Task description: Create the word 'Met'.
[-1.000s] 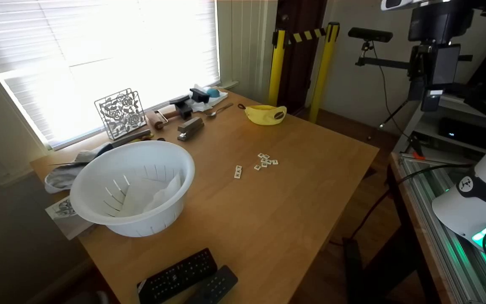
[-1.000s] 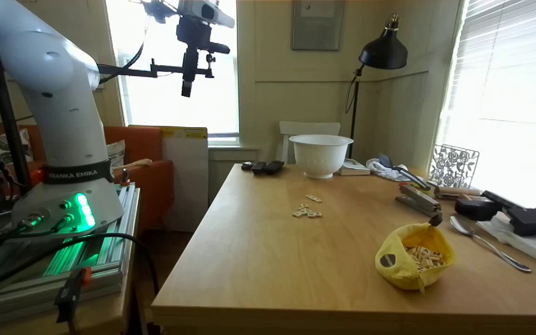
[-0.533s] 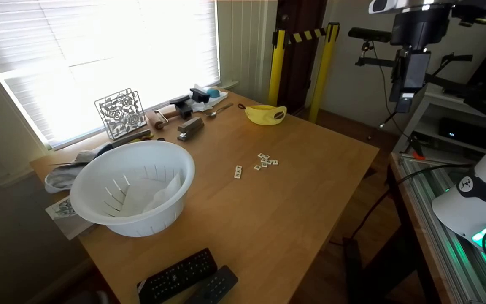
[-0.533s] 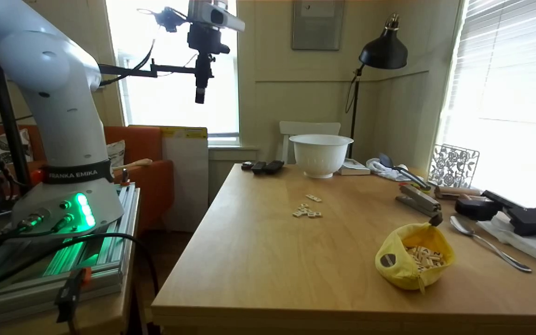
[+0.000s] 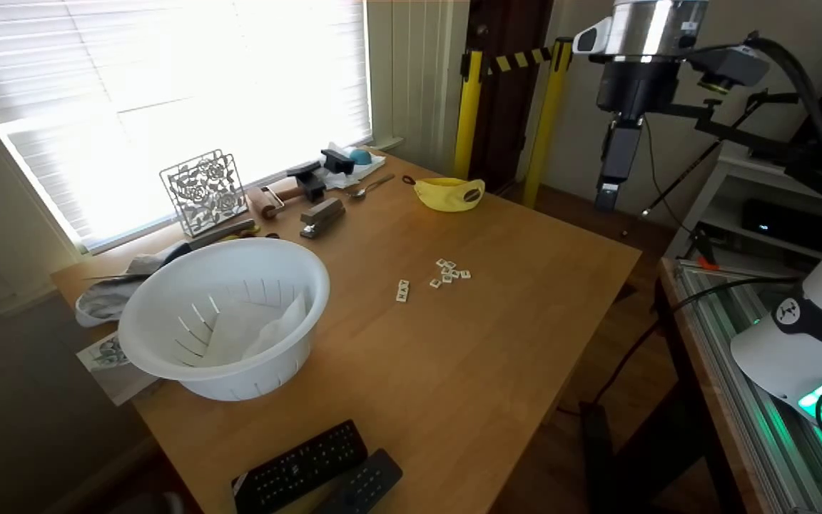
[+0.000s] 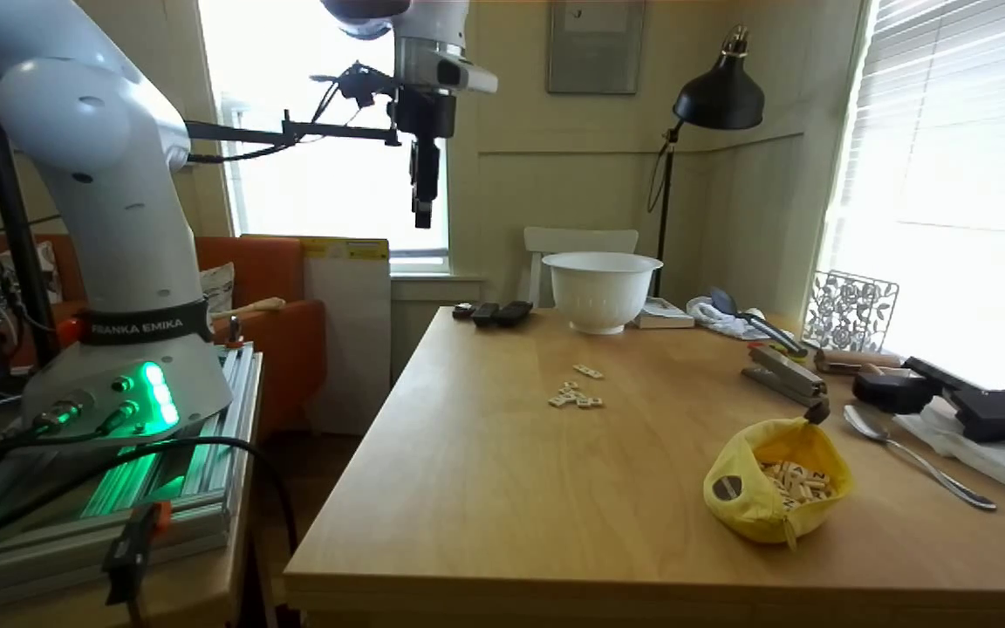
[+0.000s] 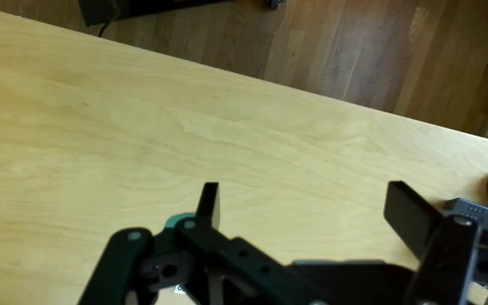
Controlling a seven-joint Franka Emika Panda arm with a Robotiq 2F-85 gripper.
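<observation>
Fingers (image 7: 411,220) stand wide apart at the bottom of the wrist view, tabletop (image 7: 299,169) showing between them; in both exterior views they hang well above it. In an exterior view, remotes (image 5: 304,464) lie at the bottom of the frame. Beyond, at left, stands a white bowl (image 5: 247,385). At the centre, three letter tiles (image 5: 402,290) form a touching row, their letters hard to read, near a loose cluster of tiles (image 5: 447,279). Farther back, a yellow pouch (image 5: 447,200) sits at upper centre of the frame.

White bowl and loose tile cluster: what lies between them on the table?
A short row of tiles lies between the white bowl and the tile cluster, in both exterior views.
</observation>
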